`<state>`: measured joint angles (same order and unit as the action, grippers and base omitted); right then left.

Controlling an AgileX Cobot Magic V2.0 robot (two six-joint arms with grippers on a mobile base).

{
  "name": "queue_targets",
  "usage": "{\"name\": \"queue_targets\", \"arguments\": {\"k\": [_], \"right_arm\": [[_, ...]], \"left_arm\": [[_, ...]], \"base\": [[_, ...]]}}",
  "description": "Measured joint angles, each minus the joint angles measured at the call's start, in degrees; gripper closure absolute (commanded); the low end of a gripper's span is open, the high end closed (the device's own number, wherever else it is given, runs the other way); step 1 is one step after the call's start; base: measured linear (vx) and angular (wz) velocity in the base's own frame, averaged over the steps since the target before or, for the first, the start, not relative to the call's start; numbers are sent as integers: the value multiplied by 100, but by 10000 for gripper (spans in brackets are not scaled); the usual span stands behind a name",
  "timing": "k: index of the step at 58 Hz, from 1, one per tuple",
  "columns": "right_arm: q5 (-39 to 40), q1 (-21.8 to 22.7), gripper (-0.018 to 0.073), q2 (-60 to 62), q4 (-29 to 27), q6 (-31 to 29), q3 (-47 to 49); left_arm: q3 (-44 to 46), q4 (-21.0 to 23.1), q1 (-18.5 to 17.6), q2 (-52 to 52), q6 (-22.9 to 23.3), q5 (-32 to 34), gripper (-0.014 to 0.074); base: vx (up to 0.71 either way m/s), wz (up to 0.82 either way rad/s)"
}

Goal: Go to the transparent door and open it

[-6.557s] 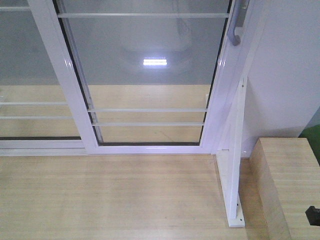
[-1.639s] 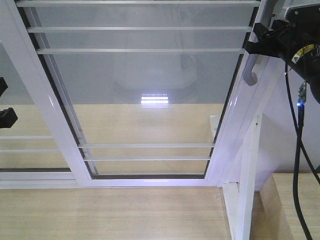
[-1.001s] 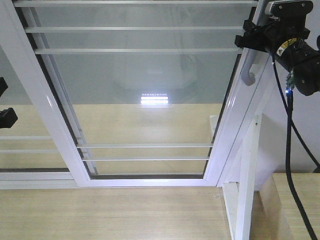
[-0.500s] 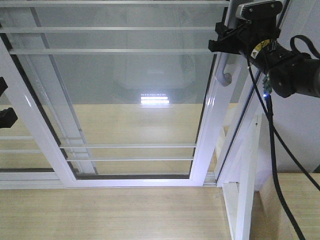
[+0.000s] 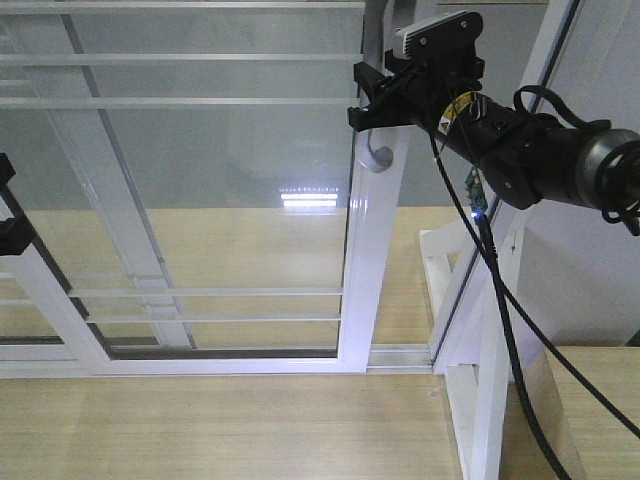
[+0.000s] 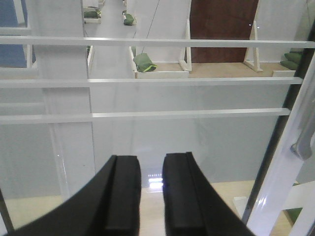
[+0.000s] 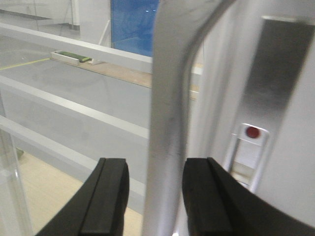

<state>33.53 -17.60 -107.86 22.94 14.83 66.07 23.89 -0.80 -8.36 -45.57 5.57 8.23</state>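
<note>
The transparent door [image 5: 220,200] is a clear-glass panel with thin white bars in a white frame. It stands slid partway left, with a gap between its right stile [image 5: 368,270] and the jamb [image 5: 520,130]. Its curved silver handle [image 5: 376,158] is on that stile. My right gripper [image 5: 372,108] is at the handle. In the right wrist view the handle [image 7: 170,113] runs between the fingers of my right gripper [image 7: 156,164]. The jaws are open, with the right finger against it. My left gripper [image 6: 151,160] is narrowly open and empty, facing the glass, with the handle [image 6: 305,135] to its right.
A second barred glass panel [image 5: 70,150] overlaps behind the door at left. A white upright post [image 5: 495,330] stands at right beside a wooden block [image 5: 600,400]. The floor track [image 5: 400,355] lies bare in the opening. Light wooden floor [image 5: 200,430] is in front.
The door has slid steadily left with my right gripper at its handle, opening a gap at the jamb. Earlier, the view moved closer to the door. The left gripper also moved.
</note>
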Motion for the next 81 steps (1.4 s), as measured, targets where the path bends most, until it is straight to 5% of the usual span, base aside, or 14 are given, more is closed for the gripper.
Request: {"name": "queue_targets", "arguments": {"k": [18,41,61,81], "right_arm": [[-478,7,216,1363,0,336,-887],[-2938,7,216,4246,-38,4,-2782],[-4295,7,216,5266,-45,4,-2815],[-4413,7,216,5287,-64,9,-2817]], "left_arm": [[0,-56,0,0,0,2,307],[0,-1201,-6,-185,29,176,265],[301,-1247,-749,-2209,203,1997,182],[2163,-1276,-972,-4193,215,2208,182]], "base": [[0,0],[0,0],[0,0],[0,0]]}}
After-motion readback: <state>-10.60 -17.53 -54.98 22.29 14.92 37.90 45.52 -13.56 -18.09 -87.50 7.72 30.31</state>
